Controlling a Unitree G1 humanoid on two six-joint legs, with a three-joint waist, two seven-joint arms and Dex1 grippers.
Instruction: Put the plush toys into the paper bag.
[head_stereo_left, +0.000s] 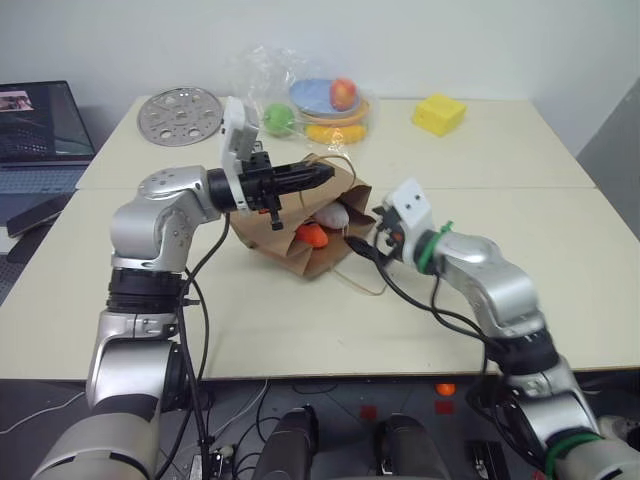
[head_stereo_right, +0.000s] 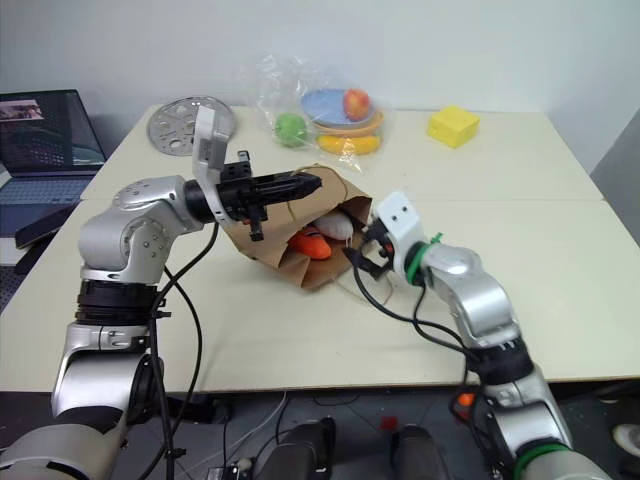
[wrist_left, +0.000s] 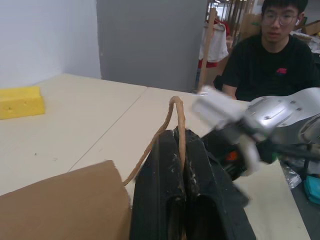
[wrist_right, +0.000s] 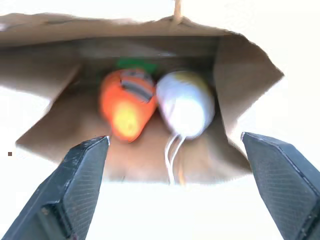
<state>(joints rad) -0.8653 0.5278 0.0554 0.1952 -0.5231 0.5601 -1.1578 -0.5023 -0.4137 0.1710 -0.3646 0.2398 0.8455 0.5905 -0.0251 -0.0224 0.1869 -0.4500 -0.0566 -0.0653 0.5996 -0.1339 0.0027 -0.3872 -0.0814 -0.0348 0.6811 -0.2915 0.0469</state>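
Progress: both toys lie inside the bag (head_stereo_left: 300, 235); judged from this, the loading is done and only letting go of the bag and drawing the arms clear seems left.
Bag: brown paper, lying on its side on the table (head_stereo_left: 520, 290), mouth toward the right gripper (wrist_right: 175, 150); upper edge lifted so the mouth gapes.
Bag contents: carrot (wrist_right: 125, 107) and egg (wrist_right: 186, 102), side by side and touching, well back from the mouth. Carrot's green top points to the bag's bottom. A thin pale cord trails from the egg toward the opening.
Handle: a beige loop (wrist_left: 176, 120) rises along the left fingers.
Left gripper (head_stereo_left: 318, 176): jaws together, pinched on the bag's handle, holding it up.
Right gripper: jaws wide apart, nothing between them, just outside the bag mouth and facing in.
Plastic bag (head_stereo_left: 300, 85): clear, at the far side of the table; holds fruit on a blue plate (head_stereo_left: 315, 97).
Block (head_stereo_left: 439, 113): yellow, far right of the table, well apart from the bag.
Metal disc (head_stereo_left: 180, 113): perforated, far left.
Person (wrist_left: 272, 55): seated beyond the table, dark shirt.
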